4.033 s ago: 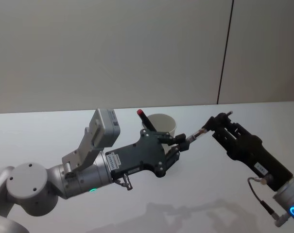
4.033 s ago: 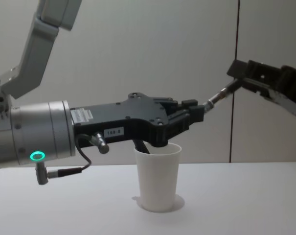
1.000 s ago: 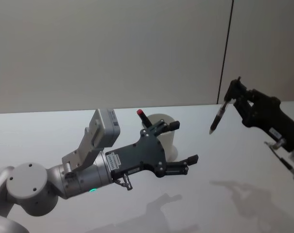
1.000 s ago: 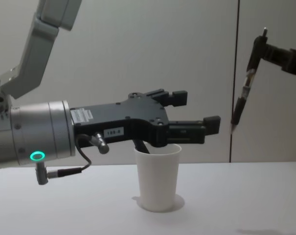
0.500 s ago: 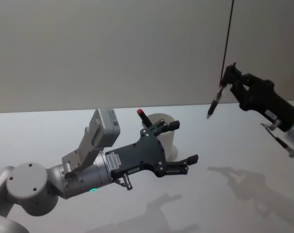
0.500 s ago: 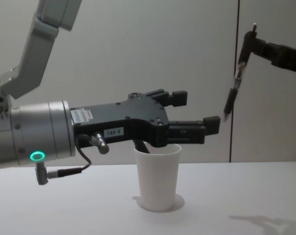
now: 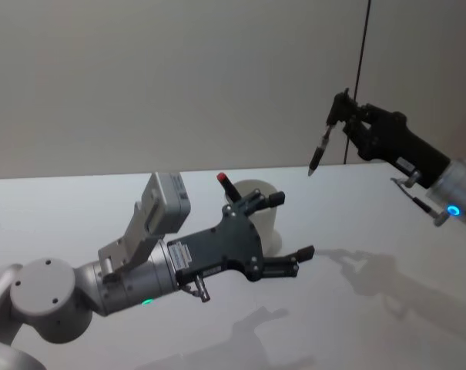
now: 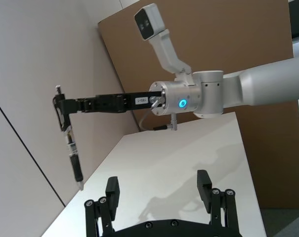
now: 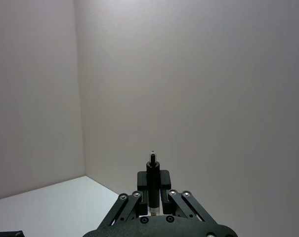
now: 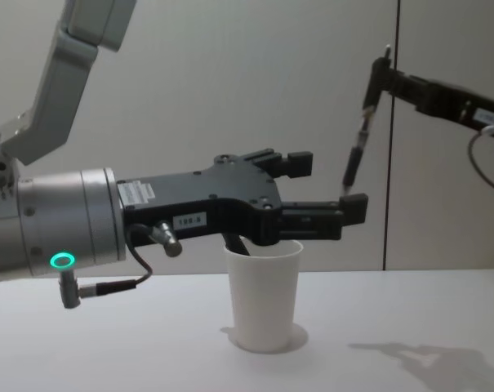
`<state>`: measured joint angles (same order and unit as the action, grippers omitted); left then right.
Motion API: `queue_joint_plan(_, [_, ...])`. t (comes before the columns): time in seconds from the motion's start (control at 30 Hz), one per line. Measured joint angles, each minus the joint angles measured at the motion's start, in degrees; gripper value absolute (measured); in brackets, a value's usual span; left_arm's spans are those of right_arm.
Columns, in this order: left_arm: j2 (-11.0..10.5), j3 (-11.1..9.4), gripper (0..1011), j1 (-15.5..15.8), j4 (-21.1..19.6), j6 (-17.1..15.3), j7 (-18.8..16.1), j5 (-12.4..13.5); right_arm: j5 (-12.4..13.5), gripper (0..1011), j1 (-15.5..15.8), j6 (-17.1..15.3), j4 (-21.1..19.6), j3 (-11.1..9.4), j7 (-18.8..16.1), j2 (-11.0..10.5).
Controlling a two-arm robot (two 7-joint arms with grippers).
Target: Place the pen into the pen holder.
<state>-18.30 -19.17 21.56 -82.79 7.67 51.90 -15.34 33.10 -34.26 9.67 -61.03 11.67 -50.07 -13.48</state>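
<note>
My right gripper is closed on the upper end of the pen, which hangs tip-down and slightly tilted, raised well above the table and off to the right of the pen holder. I judge the pen light, stiff and slick-barrelled, so a pinch this near its top lets the long free end swing; I would keep the motion smooth and trust the grip only while the barrel stays seated between my fingers. The pen holder, a white paper cup, stands upright on the table, with a dark red-capped marker already leaning inside. It looks light and easy to tip, so the pen should go in from above without nudging the rim. My left gripper hovers just above the cup, jaws spread wide and empty.
</note>
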Motion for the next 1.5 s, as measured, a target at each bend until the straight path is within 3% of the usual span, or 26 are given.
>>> queue_joint_plan(0.5, [0.0,0.0,1000,0.0,0.0,0.0,0.0,0.0,0.2,144,-8.7,4.3,15.0,2.9,-4.9,4.1])
queue_joint_plan(1.37, [0.0,0.0,1000,0.0,0.0,0.0,0.0,0.0,0.7,144,-20.4,11.1,38.9,6.9,-9.0,10.3])
queue_joint_plan(1.47, [0.0,0.0,999,0.0,0.0,0.0,0.0,0.0,0.7,190,-21.5,11.8,41.5,7.1,-9.4,11.0])
queue_joint_plan(1.5, [0.0,0.0,1000,0.0,0.0,0.0,0.0,0.0,0.7,246,-22.0,12.1,42.6,7.2,-9.5,11.2])
